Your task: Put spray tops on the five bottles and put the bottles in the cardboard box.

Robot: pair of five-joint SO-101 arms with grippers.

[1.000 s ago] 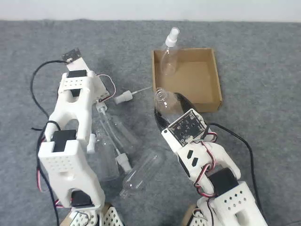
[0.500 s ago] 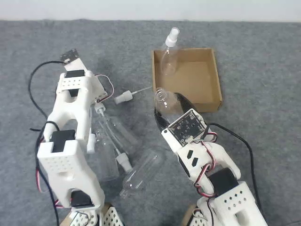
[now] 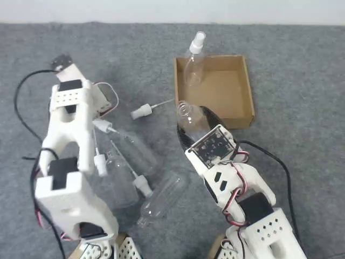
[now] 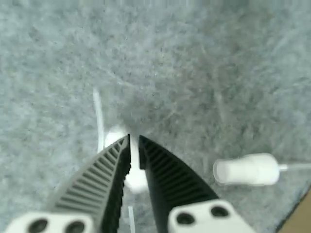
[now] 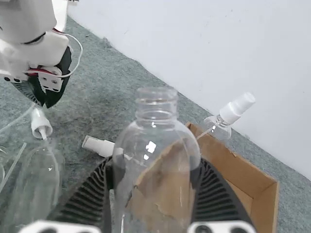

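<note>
Left arm (image 3: 70, 135) has swung out toward its own side since a second ago, its gripper empty, with a spray top (image 3: 101, 126) beside the bottle pile.

Left gripper (image 4: 133, 140): grey ribbed jaws almost closed, empty, just above that white plastic top. Its thin dip tube (image 4: 99, 116) runs into the neck of a lying bottle; the worktop (image 3: 302, 81) is grey, fuzzy and felt-like. The rib detail comes from the left wrist view.

Nearest the arm bases: a pile of bottles (image 3: 161, 197), clear plastic, rounded, lying on their sides. Two white tops sit among them; seated or loose, cannot tell.

Right gripper (image 5: 158, 182): dark ribbed jaws spread around the belly of an upright open bottle (image 5: 156, 141), threaded neck bare. It stands just beside the near edge of the box.

Farther out: a loose spray top (image 3: 141, 112) lies on the worktop between the left arm and the box, tube pointing boxward.

Farthest: the cardboard box (image 3: 245, 91), shallow, square, brown. A capped bottle (image 3: 193, 67) leans in its far corner on the left arm's side, nozzle over the rim. The right wrist view adds a white wall behind.
</note>
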